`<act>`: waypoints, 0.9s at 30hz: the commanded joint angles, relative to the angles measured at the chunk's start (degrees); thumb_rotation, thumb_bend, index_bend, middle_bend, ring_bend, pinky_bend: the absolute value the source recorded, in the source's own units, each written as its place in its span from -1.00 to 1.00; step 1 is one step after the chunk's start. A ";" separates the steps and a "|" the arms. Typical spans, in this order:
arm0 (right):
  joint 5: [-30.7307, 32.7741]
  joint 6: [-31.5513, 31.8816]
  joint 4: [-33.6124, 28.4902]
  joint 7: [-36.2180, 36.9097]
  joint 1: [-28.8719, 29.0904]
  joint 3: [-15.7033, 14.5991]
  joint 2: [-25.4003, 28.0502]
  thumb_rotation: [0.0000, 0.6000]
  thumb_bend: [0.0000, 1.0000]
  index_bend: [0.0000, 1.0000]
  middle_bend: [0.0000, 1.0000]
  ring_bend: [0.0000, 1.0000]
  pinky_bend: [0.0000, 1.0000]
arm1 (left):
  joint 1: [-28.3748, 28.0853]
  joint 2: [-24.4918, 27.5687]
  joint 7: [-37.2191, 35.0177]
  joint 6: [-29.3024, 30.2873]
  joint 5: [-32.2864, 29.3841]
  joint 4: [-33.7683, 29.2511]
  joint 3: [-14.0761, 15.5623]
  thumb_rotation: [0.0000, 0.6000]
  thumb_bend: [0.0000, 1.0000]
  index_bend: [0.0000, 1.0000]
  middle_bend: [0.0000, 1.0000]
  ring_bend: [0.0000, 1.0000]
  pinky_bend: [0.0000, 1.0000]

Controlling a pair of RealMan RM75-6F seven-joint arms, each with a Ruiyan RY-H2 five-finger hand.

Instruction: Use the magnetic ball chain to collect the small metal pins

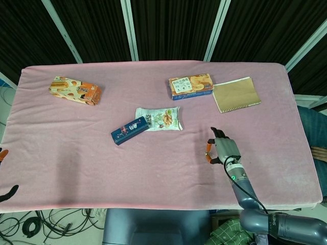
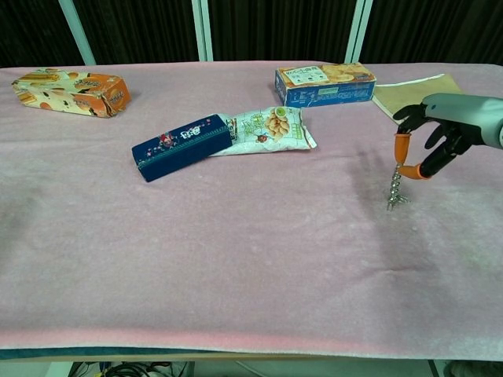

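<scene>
Right hand (image 2: 436,135) hovers above the pink table (image 1: 61,148), pinching the top of the magnetic ball chain (image 2: 394,188) between its orange-tipped fingertips (image 2: 400,144); the other fingers are spread. In the head view this hand (image 1: 220,149) sits at about 4 o'clock from the table's centre, with bare cloth between it and the front edge and more toward the right edge. A wide open stretch of cloth runs off toward 9 o'clock.

From the pinch, the chain hangs straight toward 6 o'clock in the chest view, long axis close to upright, with a small cluster of metal pins (image 2: 397,201) clinging to its lower end just above or on the cloth; I cannot tell whether they touch it.

At 10 o'clock from the hand lie a snack packet (image 1: 159,118) and, touching it, a dark blue box (image 1: 129,130). A biscuit box (image 1: 190,85) and a brown notebook (image 1: 235,94) lie near the far edge, and an orange box (image 1: 74,90) at the far left. Only the left hand's orange and dark fingertips (image 1: 7,193) show at the head view's lower-left border; its state cannot be told.
</scene>
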 commanded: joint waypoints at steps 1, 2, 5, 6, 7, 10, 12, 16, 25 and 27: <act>-0.10 0.01 0.09 -0.46 0.16 -0.30 -0.30 1.00 -0.22 0.21 -1.00 -0.96 -0.60 | 0.00 0.01 -0.01 0.01 0.00 0.01 -0.01 1.00 -0.55 -0.87 -0.97 -1.00 -1.00; -0.17 0.03 0.15 -0.61 0.18 -0.41 -0.41 1.00 -0.22 0.21 -1.00 -0.96 -0.60 | 0.01 0.01 -0.01 0.03 0.00 0.00 -0.01 1.00 -0.55 -0.87 -0.97 -1.00 -1.00; -0.45 -0.02 0.40 -0.83 0.21 -0.67 -0.75 1.00 -0.22 0.21 -1.00 -0.96 -0.60 | 0.04 0.03 -0.06 0.07 -0.01 0.01 -0.01 1.00 -0.55 -0.87 -0.97 -1.00 -1.00; -0.48 -0.06 0.44 -0.80 0.21 -0.67 -0.84 1.00 -0.23 0.21 -1.00 -0.96 -0.60 | 0.03 0.02 -0.04 0.05 -0.04 0.02 -0.02 1.00 -0.55 -0.87 -0.97 -1.00 -1.00; -0.52 -0.11 0.46 -0.74 0.21 -0.65 -0.95 1.00 -0.23 0.21 -1.00 -0.96 -0.60 | 0.01 0.01 -0.02 0.02 -0.05 0.03 -0.03 1.00 -0.55 -0.87 -0.97 -1.00 -1.00; -0.82 -0.24 0.37 -0.77 0.23 -0.77 -1.15 1.00 -0.23 0.21 -1.00 -0.96 -0.60 | -0.04 -0.02 0.06 -0.08 -0.05 0.03 -0.01 1.00 -0.55 -0.87 -0.97 -1.00 -1.00; -0.88 -0.38 0.25 -0.85 0.25 -0.92 -1.27 1.00 -0.23 0.21 -1.00 -0.96 -0.60 | -0.06 -0.02 0.08 -0.12 -0.09 0.02 -0.02 1.00 -0.55 -0.87 -0.97 -1.00 -1.00; -0.71 -0.60 0.25 -1.06 0.39 -1.12 -1.96 1.00 -0.24 0.18 -1.00 -0.96 -0.60 | -0.10 -0.03 0.13 -0.21 -0.13 0.00 -0.02 1.00 -0.55 -0.87 -0.97 -1.00 -1.00; -0.33 -2.62 -0.86 -1.51 1.16 -1.68 -2.55 1.00 -0.40 -0.89 -1.00 -0.98 -0.60 | -0.07 0.12 -0.26 -0.15 -0.25 0.11 -0.11 1.00 -0.55 -0.87 -0.97 -1.00 -1.00; -0.73 -2.95 -1.05 -1.11 1.21 -1.63 -2.54 1.00 -0.46 -0.99 -1.00 -0.98 -0.60 | -0.06 0.15 -0.34 -0.15 -0.27 0.13 -0.11 1.00 -0.55 -0.87 -0.97 -1.00 -1.00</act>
